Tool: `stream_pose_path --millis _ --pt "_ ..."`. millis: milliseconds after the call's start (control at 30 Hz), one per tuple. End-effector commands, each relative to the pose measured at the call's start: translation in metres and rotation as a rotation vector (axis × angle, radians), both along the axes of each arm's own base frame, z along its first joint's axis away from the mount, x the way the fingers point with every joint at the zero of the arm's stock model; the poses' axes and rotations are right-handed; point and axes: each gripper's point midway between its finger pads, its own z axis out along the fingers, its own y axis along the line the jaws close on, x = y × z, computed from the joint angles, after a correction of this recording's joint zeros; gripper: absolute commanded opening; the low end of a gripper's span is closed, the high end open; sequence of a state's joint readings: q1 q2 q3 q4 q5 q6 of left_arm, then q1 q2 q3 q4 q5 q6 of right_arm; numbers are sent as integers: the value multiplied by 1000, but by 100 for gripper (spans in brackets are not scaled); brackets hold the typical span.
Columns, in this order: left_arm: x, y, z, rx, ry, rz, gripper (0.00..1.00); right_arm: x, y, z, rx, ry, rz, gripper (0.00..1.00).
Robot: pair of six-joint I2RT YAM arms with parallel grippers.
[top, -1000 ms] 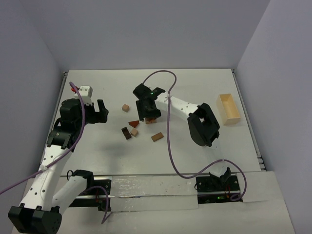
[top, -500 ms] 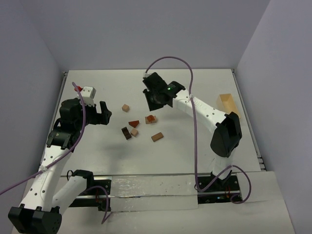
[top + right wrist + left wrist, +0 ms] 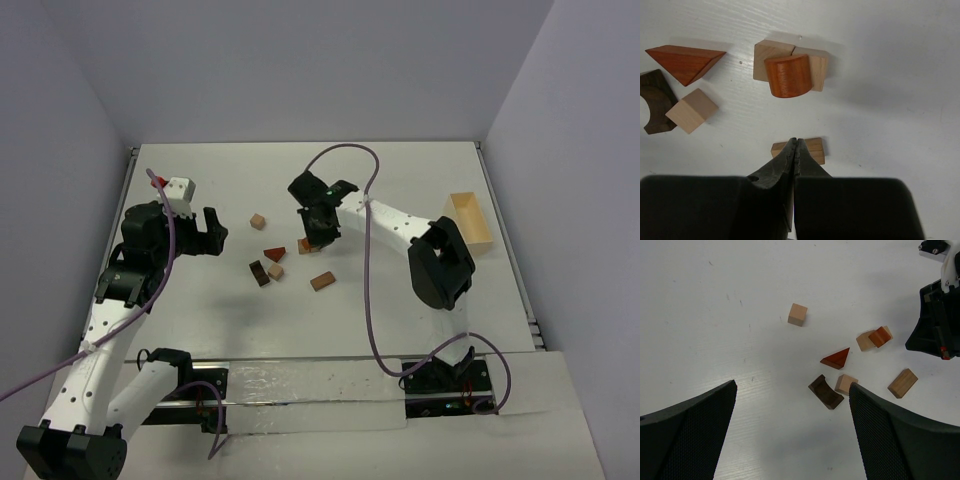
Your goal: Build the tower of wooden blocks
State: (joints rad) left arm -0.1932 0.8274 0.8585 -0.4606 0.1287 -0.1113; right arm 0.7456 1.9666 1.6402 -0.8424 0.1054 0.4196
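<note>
The worktop (image 3: 400, 300) carries everything, and both my arms reach in from its near edge. My left gripper (image 3: 208, 230) hangs wide open and empty at the left, well apart from the blocks. My right gripper (image 3: 794, 145) is pressed fully shut with nothing between its fingers, hovering over the cluster at mid-worktop. The pale box (image 3: 470, 222) sits far to the right and plays no part.

The wood block tower (image 3: 790, 75) is only a start: two tan blocks touching side by side, with a reddish half-round piece lying across them. In my right wrist view the shut fingertips line up with the tan bar (image 3: 812, 149), so I judge that to be the next piece. To take it well I must first spread the jaws, straddle its narrow sides and come straight down, then lift high before carrying it over, since the tower stands just beyond and a nudge would scatter it.

The bar lies apart from its neighbours, so nothing blocks that grip. To the left lie the red triangular piece (image 3: 685, 61), the dark arch (image 3: 652, 107) and a small tan cube (image 3: 691, 110) just beside the arch. A lone tan cube (image 3: 798, 314) rests further off, nearer my left arm
</note>
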Motion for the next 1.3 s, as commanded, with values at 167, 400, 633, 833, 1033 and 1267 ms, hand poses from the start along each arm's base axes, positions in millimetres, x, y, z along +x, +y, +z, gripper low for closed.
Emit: stream_pose_path --millis 167,400,633,833,1033,1267 --pt "6 4 11 -11 -47 27 99 -13 1 -21 17 60 -135 0" --pt "6 3 11 -10 -47 19 99 -22 25 -25 66 107 -58 0" --pt "-10 -15 9 -1 -36 -133 99 -30 39 -9 117 86 241 0" --pt "-22 -31 9 -15 -30 -250 99 -40 33 -1 113 16 593 0" --pt "-28 -37 7 2 -36 -322 99 -26 32 14 116 -108 805 0" --pt "-30 -40 5 5 -40 -349 99 -1 20 24 68 -224 927 2"
